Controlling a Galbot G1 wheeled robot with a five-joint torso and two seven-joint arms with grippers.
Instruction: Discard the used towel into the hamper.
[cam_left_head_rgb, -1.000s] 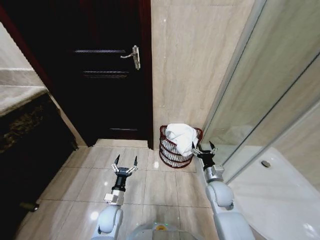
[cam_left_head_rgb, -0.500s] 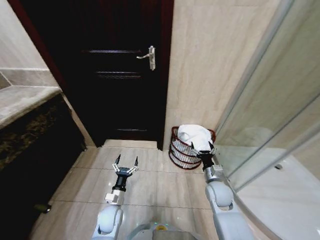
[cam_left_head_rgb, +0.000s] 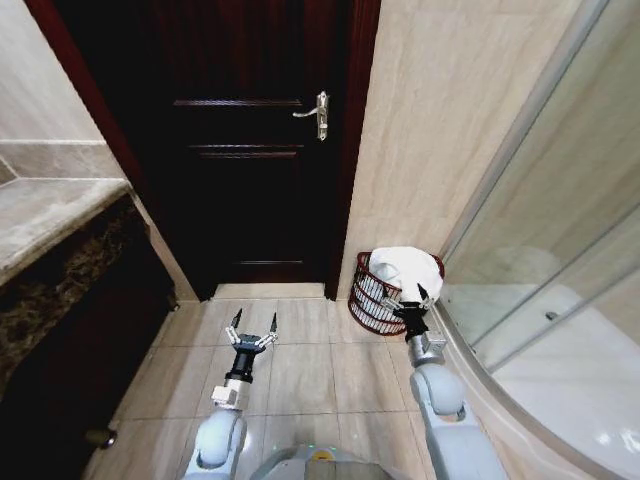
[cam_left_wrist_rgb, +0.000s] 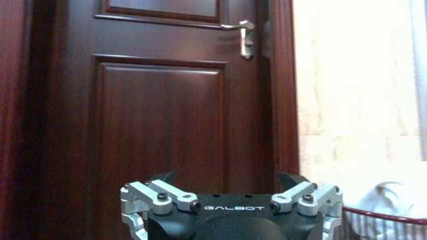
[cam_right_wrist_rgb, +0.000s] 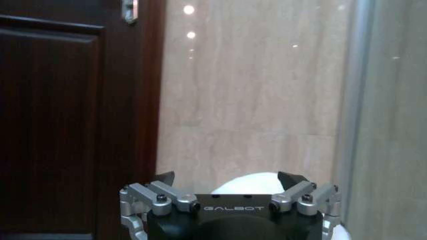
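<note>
A white towel (cam_left_head_rgb: 407, 268) lies bunched in the dark reddish-brown wire hamper (cam_left_head_rgb: 372, 299), which stands on the tiles in the corner between the door and the glass shower wall. My right gripper (cam_left_head_rgb: 409, 300) is open and empty, held just in front of the hamper's rim. The towel's white top (cam_right_wrist_rgb: 257, 182) rises just beyond the right gripper (cam_right_wrist_rgb: 227, 180). My left gripper (cam_left_head_rgb: 252, 327) is open and empty over the floor tiles in front of the door. The hamper's rim (cam_left_wrist_rgb: 390, 216) and the towel (cam_left_wrist_rgb: 390, 192) lie off to one side of the left gripper (cam_left_wrist_rgb: 227, 179).
A dark wooden door (cam_left_head_rgb: 245, 150) with a metal handle (cam_left_head_rgb: 316, 113) is shut ahead. A dark vanity with a stone top (cam_left_head_rgb: 40, 215) runs along the left. The glass shower enclosure (cam_left_head_rgb: 545, 250) and its curved base close off the right.
The head view has shifted, so the door and the hamper now sit further right. Both arms keep their pose and both grippers stay open.
</note>
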